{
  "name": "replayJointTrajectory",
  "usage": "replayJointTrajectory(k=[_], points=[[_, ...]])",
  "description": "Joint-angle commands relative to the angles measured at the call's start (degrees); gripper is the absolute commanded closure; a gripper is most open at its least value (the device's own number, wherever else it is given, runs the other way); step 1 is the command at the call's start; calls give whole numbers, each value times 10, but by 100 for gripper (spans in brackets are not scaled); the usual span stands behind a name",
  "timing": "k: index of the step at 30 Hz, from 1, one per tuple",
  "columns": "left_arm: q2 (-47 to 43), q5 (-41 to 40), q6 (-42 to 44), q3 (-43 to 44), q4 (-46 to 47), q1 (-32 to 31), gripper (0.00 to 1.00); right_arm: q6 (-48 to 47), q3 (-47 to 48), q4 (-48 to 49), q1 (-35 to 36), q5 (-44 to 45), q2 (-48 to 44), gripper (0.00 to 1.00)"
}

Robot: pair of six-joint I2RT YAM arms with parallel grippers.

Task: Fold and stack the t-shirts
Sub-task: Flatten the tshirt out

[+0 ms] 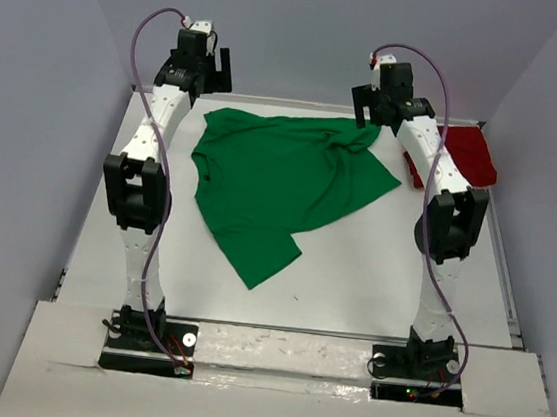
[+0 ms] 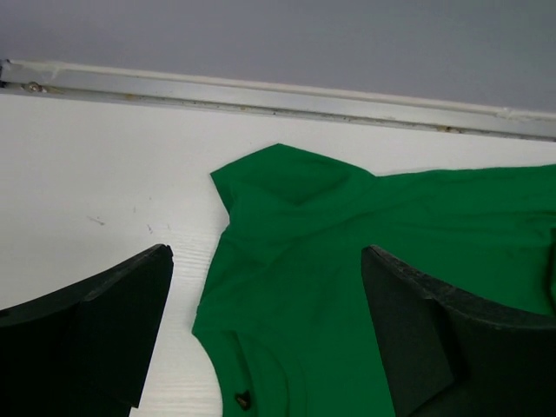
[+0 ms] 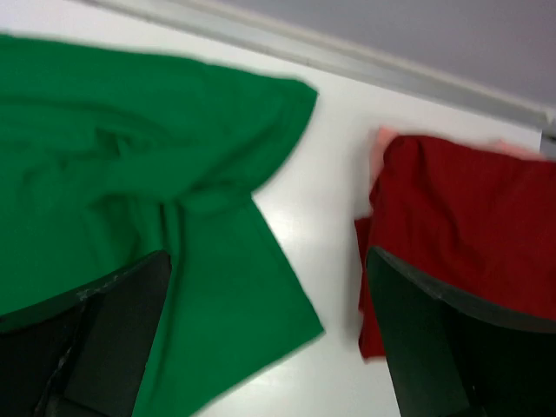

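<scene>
The bright green t-shirt [image 1: 281, 184] lies spread and rumpled on the white table, a sleeve toward the front. It also shows in the left wrist view [image 2: 347, 261] and the right wrist view [image 3: 130, 200]. The dark red t-shirt [image 1: 461, 154] lies folded at the back right, also in the right wrist view [image 3: 469, 226]. My left gripper [image 1: 217, 71] hangs open and empty above the green shirt's back left corner. My right gripper [image 1: 368, 113] hangs open and empty above the green shirt's back right corner, the red shirt to its right.
A raised rail [image 2: 261, 91] runs along the table's far edge below the grey back wall. Grey side walls close in left and right. A table edge strip [image 1: 502, 274] runs down the right side.
</scene>
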Motion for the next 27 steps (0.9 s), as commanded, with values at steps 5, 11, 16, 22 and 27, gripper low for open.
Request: replayJointTrajectory(k=[5,11,16,22,27], points=[[-271,-59,-55,-125,-12,-103,1,95,-266,85,-21,-48,-221,39],[-418,-73,-124,-395,12,-205,1,148,-378,107,-27,-64,-223,42],[-482,-88,-161,-506,27,-246,1,189,-393,101,-61,-105,-221,40],[-494,-109,-178,-562,42,-290,1,213,-411,100,-92,-118,-198,32],[-518,-111,-185,-571,41,-311,1,227,-415,100,-134,-180,-185,32]])
